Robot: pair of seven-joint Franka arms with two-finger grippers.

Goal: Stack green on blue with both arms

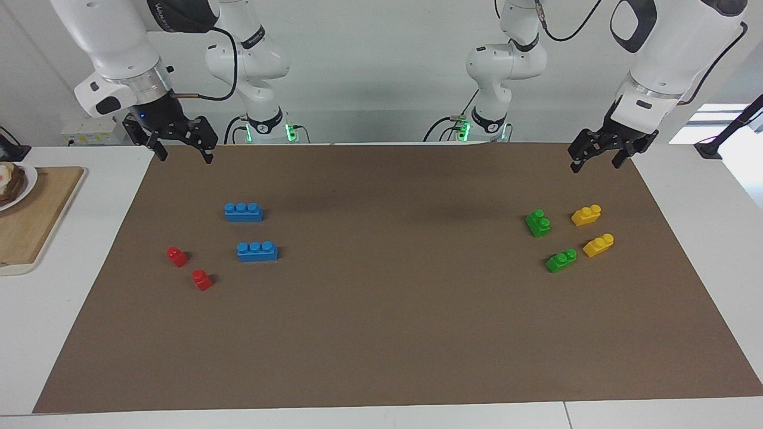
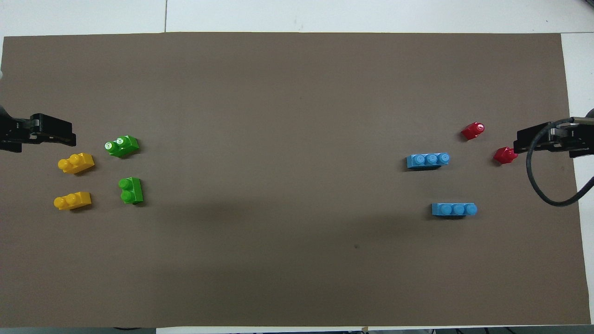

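A brown paper mat (image 1: 381, 333) covers the white tabletop (image 1: 36, 333). Two bright green plastic two-stud bricks lie on it toward the left arm's end: one green brick (image 1: 537, 223) (image 2: 131, 190) nearer the robots, the other green brick (image 1: 561, 261) (image 2: 122, 145) farther from them. Just beside them, closer to that end, lie two yellow plastic two-stud bricks (image 1: 586, 215) (image 2: 75, 163). Toward the right arm's end lie two bright blue plastic three-stud bricks, well apart from the green ones: one blue brick (image 1: 243, 212) (image 2: 454, 209) nearer the robots, the other blue brick (image 1: 257, 251) (image 2: 428, 160) farther from them. Two small red plastic one-stud bricks (image 1: 177, 256) (image 2: 505, 155) lie beside the blue pair.

The left gripper (image 1: 592, 161) (image 2: 69, 134) hangs over the mat at the left arm's end, jaws released and holding nothing. The right gripper (image 1: 183, 155) (image 2: 519, 144) hangs over the mat at the right arm's end, jaws spread wide and empty. A wooden cutting board (image 1: 30, 220) rests on the tabletop off the mat.
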